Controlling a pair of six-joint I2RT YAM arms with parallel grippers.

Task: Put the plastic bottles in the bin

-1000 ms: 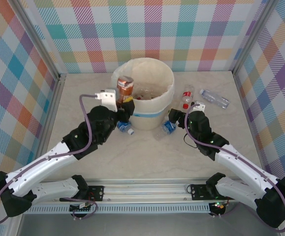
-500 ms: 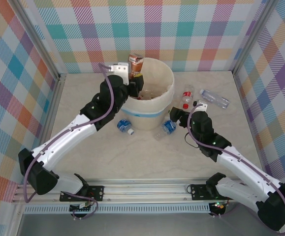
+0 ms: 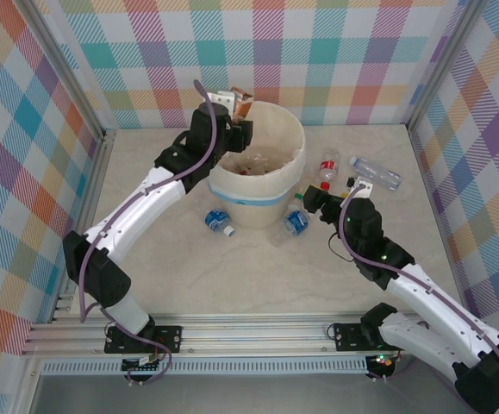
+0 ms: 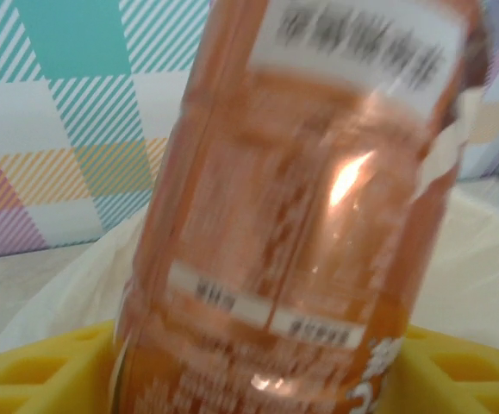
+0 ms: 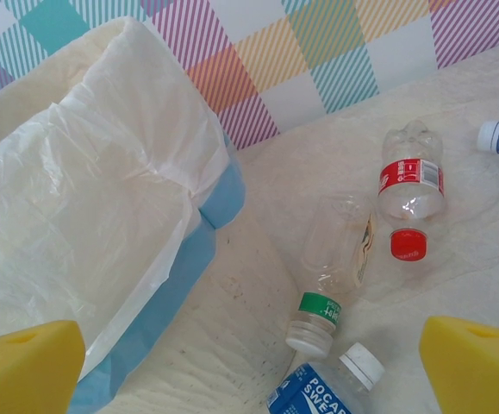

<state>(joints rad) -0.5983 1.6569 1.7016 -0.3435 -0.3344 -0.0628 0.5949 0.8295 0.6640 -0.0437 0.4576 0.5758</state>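
- Your left pincer [image 3: 234, 121] is up at the far-left rim of the bin [image 3: 294, 147]. A brown-labelled bottle [image 4: 301, 224] stands between its yellow fingers [image 4: 34, 379], roughly upright with a lean. You cannot tell whether it is pinched or already slack (the close view is blurred).
- The bin's mouth lies to the right of that pincer and toward you. I would judge the bottle barely over the rim, so a drop here could tip off the back edge.
- A blue-labelled bottle [image 3: 218, 221] lies on the bench [image 3: 232, 285] near the bin's front-left foot. Your left arm is the nearer one for it.
- Your right pincer [image 5: 249, 366] is spread wide and empty, high over the bench just right of the bin.
- Right under it lies a second blue-labelled bottle [image 5: 314, 397], white cap pointing away.
- Just beyond it lies a green-banded bottle [image 5: 339, 250], its long axis running away from the pincer and its neck toward you.
- A red-labelled bottle [image 5: 411, 181] lies to the right of that one.
- The bin wall (liner [image 5: 102, 216] draped over it) crowds the pincer's left finger.
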